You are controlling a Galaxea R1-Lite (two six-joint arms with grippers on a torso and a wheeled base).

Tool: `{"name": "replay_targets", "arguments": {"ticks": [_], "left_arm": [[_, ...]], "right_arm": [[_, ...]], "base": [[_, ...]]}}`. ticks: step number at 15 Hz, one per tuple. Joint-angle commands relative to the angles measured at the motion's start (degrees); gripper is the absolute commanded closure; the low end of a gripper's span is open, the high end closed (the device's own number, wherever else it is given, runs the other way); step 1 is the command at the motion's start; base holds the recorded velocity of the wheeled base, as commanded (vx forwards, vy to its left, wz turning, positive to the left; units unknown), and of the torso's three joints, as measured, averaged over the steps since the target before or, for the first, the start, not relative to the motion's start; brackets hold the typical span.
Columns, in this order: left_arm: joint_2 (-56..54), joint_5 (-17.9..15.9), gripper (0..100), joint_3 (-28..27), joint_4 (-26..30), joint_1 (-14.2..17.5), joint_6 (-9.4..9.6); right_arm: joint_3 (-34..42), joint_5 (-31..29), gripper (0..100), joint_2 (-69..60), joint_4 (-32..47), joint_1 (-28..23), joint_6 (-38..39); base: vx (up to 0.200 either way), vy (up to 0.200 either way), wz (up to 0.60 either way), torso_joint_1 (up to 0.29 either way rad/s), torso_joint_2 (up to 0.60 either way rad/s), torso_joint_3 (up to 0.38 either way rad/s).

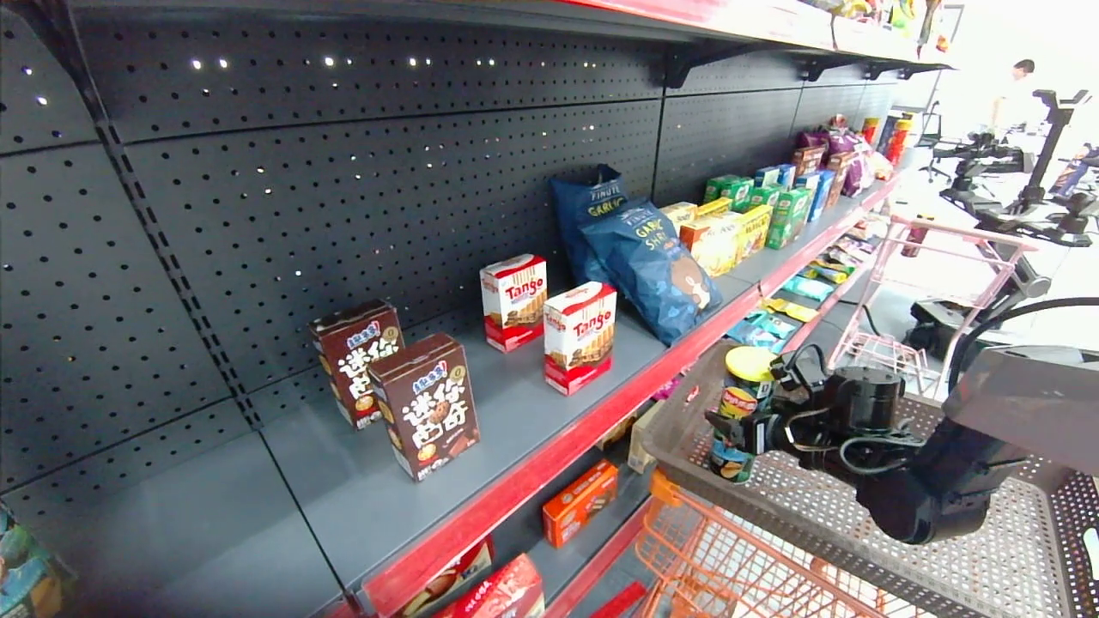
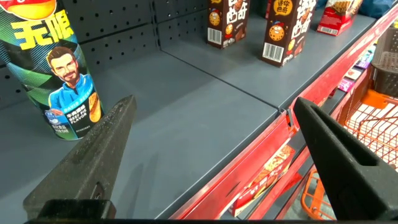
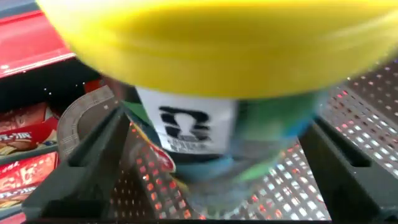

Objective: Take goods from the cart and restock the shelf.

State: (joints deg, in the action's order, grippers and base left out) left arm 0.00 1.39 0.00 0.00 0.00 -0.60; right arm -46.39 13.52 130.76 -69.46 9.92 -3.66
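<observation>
Counting two brown boxes [image 1: 356,360], two red-and-white boxes [image 1: 579,336] and two blue bags [image 1: 657,266] standing along the grey shelf [image 1: 515,412], plus one green can [image 2: 59,74] toward its left end.

Keeping the right gripper open around the yellow-lidded can, not yet pinching its body. Seeing it stand upright, lid up, long axis running vertical. Finding it in the near left corner of the cart [image 1: 987,549], just right of the shelf's red front lip [image 1: 549,468], its base resting on the perforated tray.

Hovering the left gripper [image 2: 211,162] above the shelf board near the red lip, spread wide and gripping nothing, close beside the green can. Finding that green can standing upright too, long axis vertical, well left of the brown boxes.

Tracing the red lip from near left to far right as the shelf's front edge, with the pegboard wall [image 1: 386,189] closing the back. Noting a bare stretch of grey board lying between the green can and the brown boxes, and a narrower bare strip running in front of the boxes toward the lip. Seeing an orange wire basket [image 1: 730,566] hanging beneath the cart's tray, and one pink cart [image 1: 936,257] standing farther right, well apart.
</observation>
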Motion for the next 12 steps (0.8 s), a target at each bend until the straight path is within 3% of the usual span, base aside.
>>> {"name": "replay_targets", "arguments": {"ticks": [1,11,12], "left_arm": [[0.0,0.02,0,0.0,0.0,0.0,-0.02],[0.0,0.02,0,0.0,0.0,0.0,-0.02],[0.0,0.02,0,0.0,0.0,0.0,-0.02]], "right_arm": [[-0.81,0.02,0,2.75,-0.67,0.71,-0.03],[-4.68,-0.25,0,7.41,-2.08,0.1,-0.21],[-5.03,-0.51,100,7.5,-2.17,0.1,-0.3]], "base": [[0.0,0.0,0.0,0.0,0.0,0.0],[0.0,0.0,0.0,0.0,0.0,0.0],[0.0,0.0,0.0,0.0,0.0,0.0]]}}
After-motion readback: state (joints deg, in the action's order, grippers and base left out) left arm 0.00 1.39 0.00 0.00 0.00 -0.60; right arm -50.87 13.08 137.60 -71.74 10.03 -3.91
